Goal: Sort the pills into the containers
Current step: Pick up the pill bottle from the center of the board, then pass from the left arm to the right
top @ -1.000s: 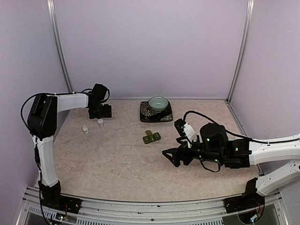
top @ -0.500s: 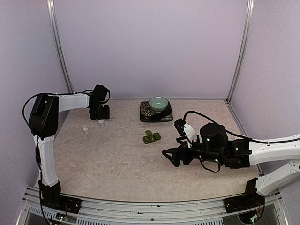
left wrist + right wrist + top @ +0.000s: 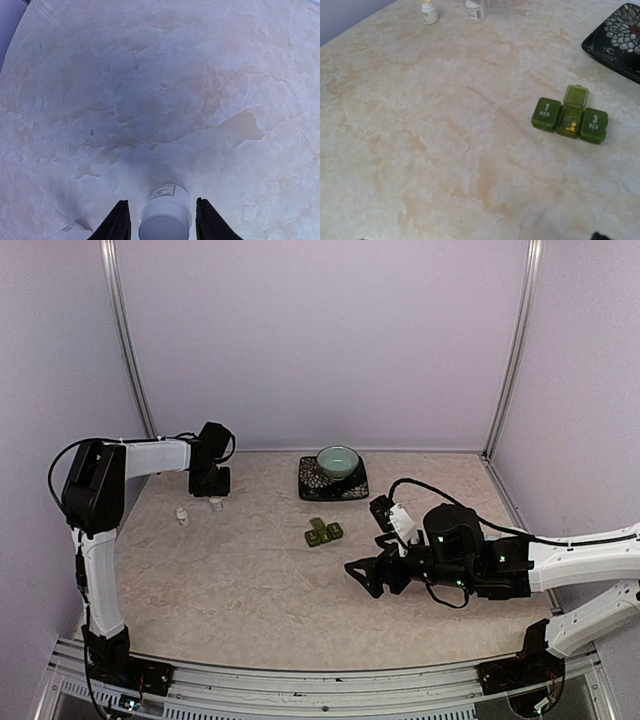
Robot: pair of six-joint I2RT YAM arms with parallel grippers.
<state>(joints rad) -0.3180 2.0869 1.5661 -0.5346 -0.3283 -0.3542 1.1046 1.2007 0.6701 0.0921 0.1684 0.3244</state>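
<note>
Two arms reach over the table point(image 3: 230, 580). At the far left, the left gripper point(image 3: 161, 201) has drawn its jaws in from wide apart over the last second. They now stand close on either side of a white bottle point(image 3: 165, 215), with a thin gap at each side, so it is not yet clamped. That looks like the start of a pickup; the bottle probably holds the next pills to sort. The right gripper point(image 3: 362, 576) hangs wide open and empty at the near right, unchanged.

The containers point(image 3: 570, 120) sit mid-table, just near of the tray point(image 3: 310, 478) and its bowl point(image 3: 338, 465), well apart from both grippers. They form a dark green strip of three. The outer lids, marked 1 and 3, are down; the middle lid is up, with yellow pills point(image 3: 571, 127) inside. A second bottle point(image 3: 182, 516) stands left of the first.
</note>
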